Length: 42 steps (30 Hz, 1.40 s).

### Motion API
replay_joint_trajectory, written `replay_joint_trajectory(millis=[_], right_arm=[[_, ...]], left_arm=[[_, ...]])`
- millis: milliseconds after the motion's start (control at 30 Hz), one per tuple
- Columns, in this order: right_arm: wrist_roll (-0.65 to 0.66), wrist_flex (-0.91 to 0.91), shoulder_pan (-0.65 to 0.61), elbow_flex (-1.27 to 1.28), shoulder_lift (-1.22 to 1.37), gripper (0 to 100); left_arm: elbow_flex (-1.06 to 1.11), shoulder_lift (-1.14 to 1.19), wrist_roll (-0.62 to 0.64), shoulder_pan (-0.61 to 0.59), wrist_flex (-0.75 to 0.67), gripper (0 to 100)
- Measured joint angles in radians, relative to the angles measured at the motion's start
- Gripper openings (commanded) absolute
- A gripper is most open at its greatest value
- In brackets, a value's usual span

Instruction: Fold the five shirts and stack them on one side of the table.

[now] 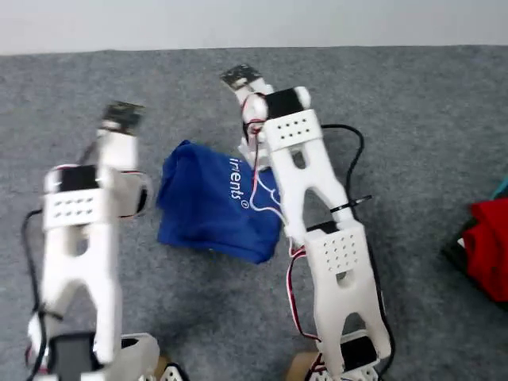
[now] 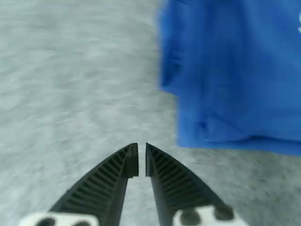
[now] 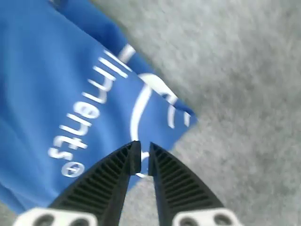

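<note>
grey felt table, pale wall behind; blue shirt mid-table; left gripper, right gripper clenched, empty.

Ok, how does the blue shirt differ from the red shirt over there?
The blue shirt lies folded mid-table, partly hidden by the right arm, with white print on it. The red shirt sits at the right edge, cut off by the frame, and shows no print. Both are solid-coloured cloth on the grey table.
</note>
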Motion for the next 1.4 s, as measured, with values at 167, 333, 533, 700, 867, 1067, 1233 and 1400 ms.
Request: replay_joint_trajectory(millis=[167,333,533,700,867,1067,1233,1400], right_arm=[[-0.006,0.002,0.127,0.051,-0.006,2.5],[-0.006,0.002,0.249,0.141,-0.054,2.5],[-0.006,0.002,0.295,0.259,-0.127,2.5],[-0.006,0.002,0.296,0.27,-0.132,2.5],[-0.006,0.002,0.293,0.27,-0.132,2.5],[-0.006,0.002,0.295,0.27,-0.132,2.5],[-0.006,0.002,0.295,0.27,-0.132,2.5],[-0.006,0.002,0.295,0.27,-0.132,2.5]], left_arm=[[-0.123,0.219,-0.032,0.103,0.057,5],[-0.264,0.43,-0.069,0.118,0.094,5],[-0.367,0.646,-0.1,0.118,0.155,4],[-0.428,0.72,-0.103,0.098,0.206,1],[-0.52,0.709,-0.104,0.075,0.324,1],[-0.58,0.568,-0.104,0.075,0.376,5],[-0.583,0.551,-0.104,0.078,0.381,5],[-0.585,0.672,-0.106,0.095,0.338,5]])
